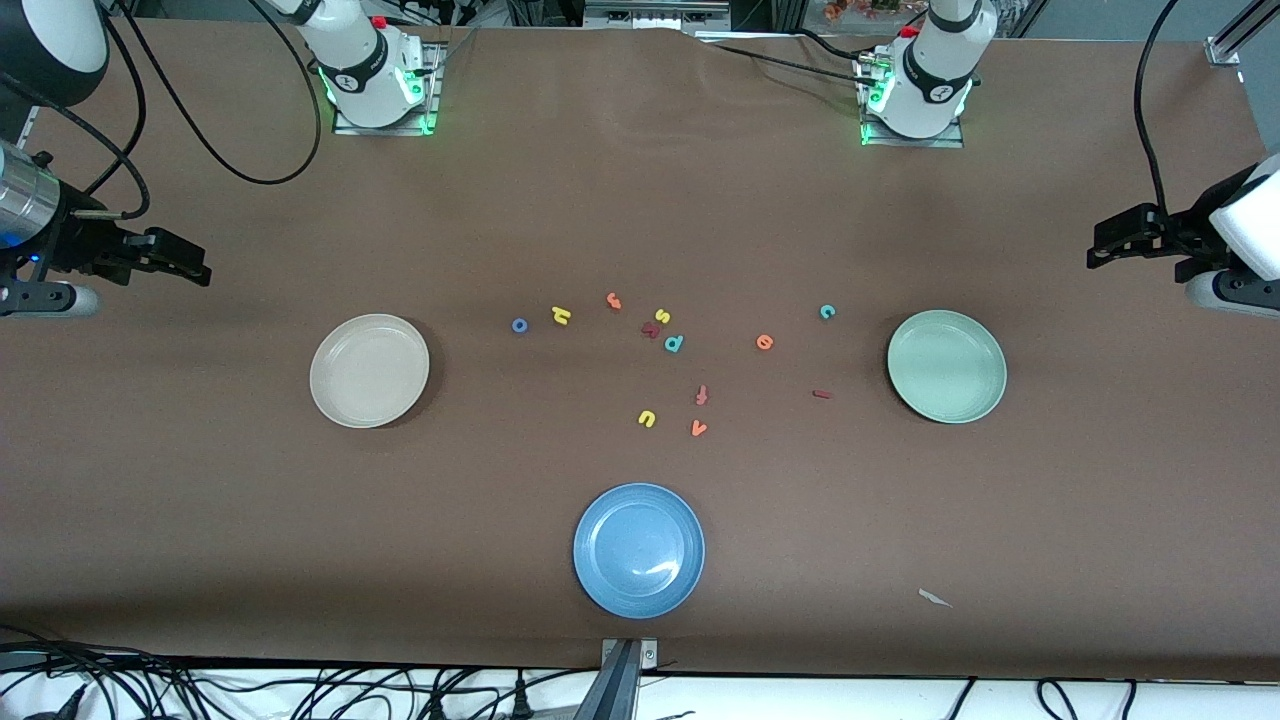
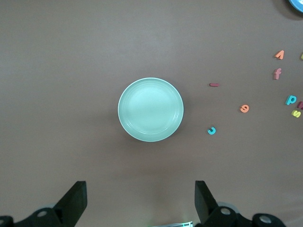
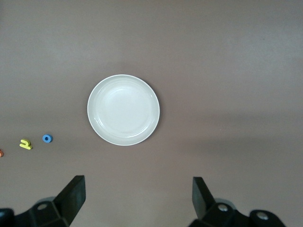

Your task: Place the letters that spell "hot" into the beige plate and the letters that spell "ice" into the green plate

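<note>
Overhead, left gripper (image 2: 140,203) wide above green plate (image 2: 150,109), right gripper (image 3: 138,201) wide above beige plate (image 3: 123,109).

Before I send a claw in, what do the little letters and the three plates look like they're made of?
Letters, such as the blue o and teal c: probably foam, flat, matte, saturated colours, no glare. Beige plate and green plate: likely plastic or melamine, satin, faint ring lines. Blue plate: same shape, glossier, with a bright highlight.

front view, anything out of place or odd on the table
One thing: a small pale scrap lies on the brown cloth toward the left arm's end, nearer the front camera than the green plate. It looks like stray litter.
</note>
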You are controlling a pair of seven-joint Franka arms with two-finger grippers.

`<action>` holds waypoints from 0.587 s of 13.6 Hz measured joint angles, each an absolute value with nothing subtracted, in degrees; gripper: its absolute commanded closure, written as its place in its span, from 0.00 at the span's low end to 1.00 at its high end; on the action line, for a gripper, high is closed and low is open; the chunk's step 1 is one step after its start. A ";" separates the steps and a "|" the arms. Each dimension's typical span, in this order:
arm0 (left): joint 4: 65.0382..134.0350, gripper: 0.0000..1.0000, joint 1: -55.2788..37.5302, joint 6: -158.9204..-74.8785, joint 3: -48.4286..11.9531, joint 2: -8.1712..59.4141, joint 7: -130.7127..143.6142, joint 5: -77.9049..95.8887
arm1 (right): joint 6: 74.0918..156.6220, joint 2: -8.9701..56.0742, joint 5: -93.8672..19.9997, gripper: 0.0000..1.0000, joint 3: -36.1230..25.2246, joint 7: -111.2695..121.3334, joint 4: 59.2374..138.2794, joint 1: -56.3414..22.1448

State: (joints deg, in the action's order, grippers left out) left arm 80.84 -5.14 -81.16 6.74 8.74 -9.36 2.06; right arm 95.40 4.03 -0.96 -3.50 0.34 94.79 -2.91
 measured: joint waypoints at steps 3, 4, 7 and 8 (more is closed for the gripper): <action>80.84 0.00 -4.86 -81.16 6.81 8.74 -9.32 2.06 | 95.33 4.04 -0.87 0.00 -3.50 0.34 94.54 -2.92; 80.84 0.00 -4.57 -81.16 6.83 8.74 -9.32 2.06 | 95.32 4.04 -0.84 0.00 -3.50 0.34 94.51 -2.92; 80.84 0.00 -3.98 -81.25 6.94 8.75 -9.32 2.06 | 95.29 4.04 -0.42 0.00 -3.51 0.34 93.71 -2.92; 80.84 0.00 -3.70 -81.29 6.95 8.75 -9.33 2.06 | 95.25 4.03 -0.40 0.00 -3.51 0.34 93.32 -2.92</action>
